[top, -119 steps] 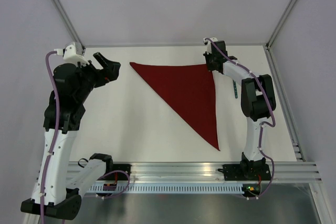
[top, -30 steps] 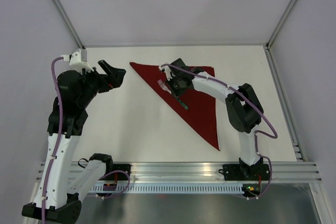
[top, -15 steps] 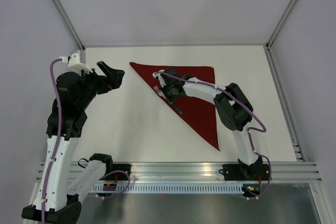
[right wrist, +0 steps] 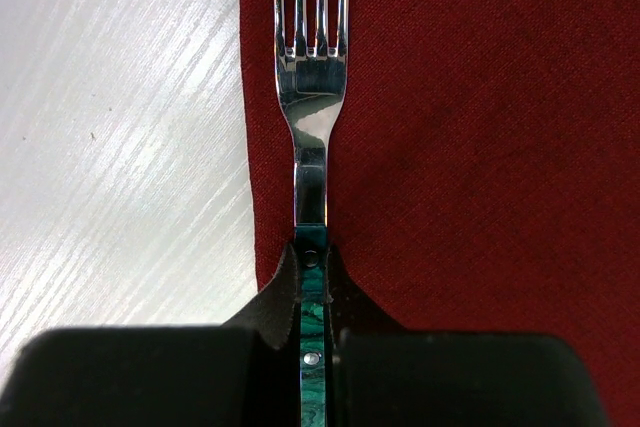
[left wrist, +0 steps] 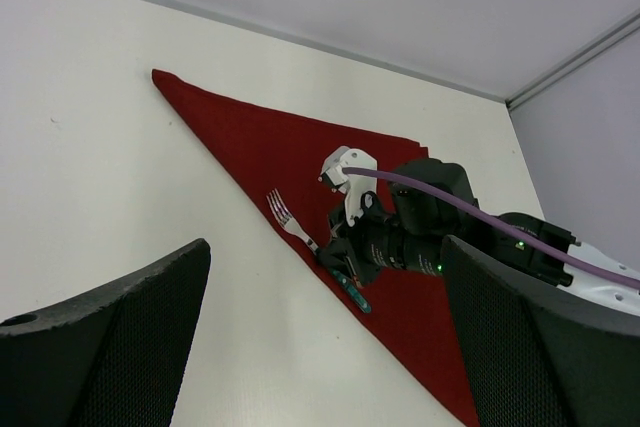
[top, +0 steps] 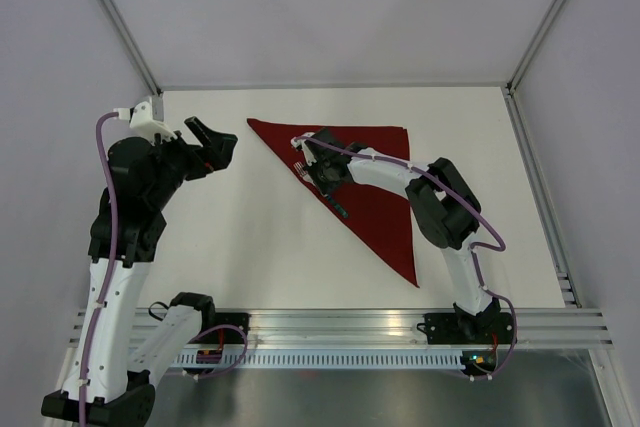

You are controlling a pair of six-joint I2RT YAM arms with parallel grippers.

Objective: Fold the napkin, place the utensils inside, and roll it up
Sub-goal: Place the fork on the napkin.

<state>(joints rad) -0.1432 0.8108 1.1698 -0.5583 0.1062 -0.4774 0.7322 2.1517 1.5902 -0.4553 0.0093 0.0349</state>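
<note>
The right gripper (right wrist: 313, 269) pinches the fork (right wrist: 311, 97) by its teal handle along the napkin's (right wrist: 480, 147) edge, while the left gripper (top: 212, 138) hangs spread wide, well apart.

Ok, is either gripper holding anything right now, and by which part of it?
The right gripper is shut on the fork, pinching its teal handle just behind the metal neck, over the napkin. The left gripper is open and empty.
</note>
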